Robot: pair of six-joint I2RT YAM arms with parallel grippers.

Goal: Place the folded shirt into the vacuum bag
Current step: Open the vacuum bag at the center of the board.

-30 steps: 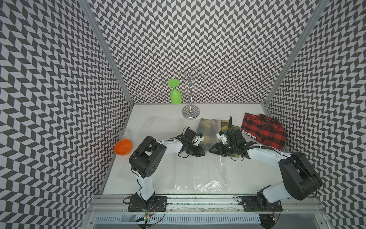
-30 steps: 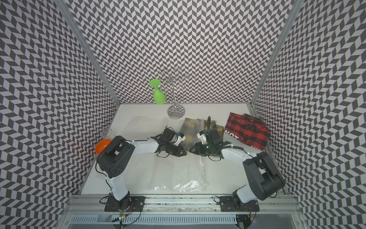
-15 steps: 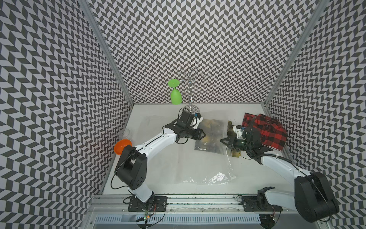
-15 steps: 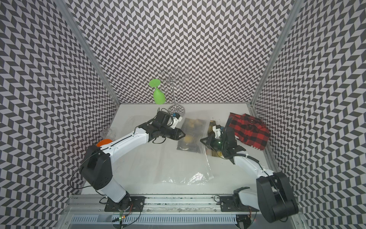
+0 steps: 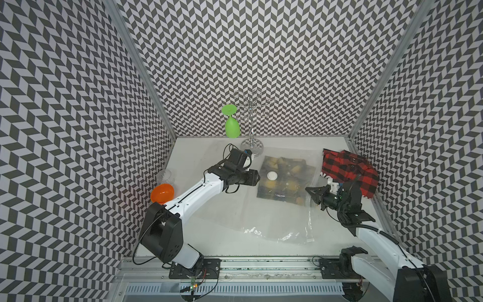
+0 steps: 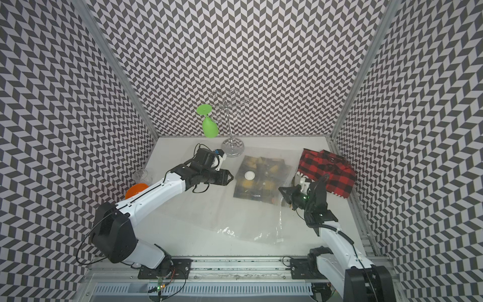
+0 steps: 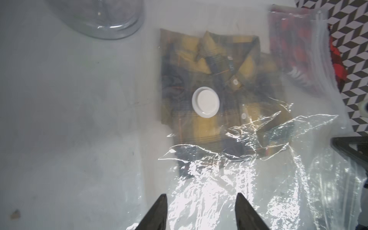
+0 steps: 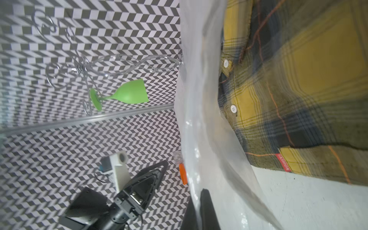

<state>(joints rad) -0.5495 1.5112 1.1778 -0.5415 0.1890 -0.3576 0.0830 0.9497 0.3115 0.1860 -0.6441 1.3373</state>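
Note:
The clear vacuum bag (image 5: 274,222) (image 6: 248,222) lies spread over the middle of the table. A folded yellow-and-dark plaid shirt (image 5: 287,180) (image 7: 183,65) (image 8: 318,79) lies inside it, under the round white valve cap (image 5: 271,175) (image 7: 205,102). My left gripper (image 5: 254,177) (image 7: 201,196) hovers open just left of that shirt, above the film, holding nothing. My right gripper (image 5: 309,188) (image 8: 199,195) is shut on the vacuum bag's right edge and holds that film (image 8: 199,99) raised. A red-and-black check shirt (image 5: 347,170) (image 6: 326,170) lies at the far right.
A wire glass rack (image 5: 252,143) stands at the back with a green plastic wine glass (image 5: 231,128) hanging from it. An orange cup (image 5: 162,193) and a clear glass (image 5: 166,176) sit by the left wall. Patterned walls close in three sides.
The left gripper has opened and drawn back to the left of the yellow shirt. The right gripper has moved right and shut on the bag's edge.

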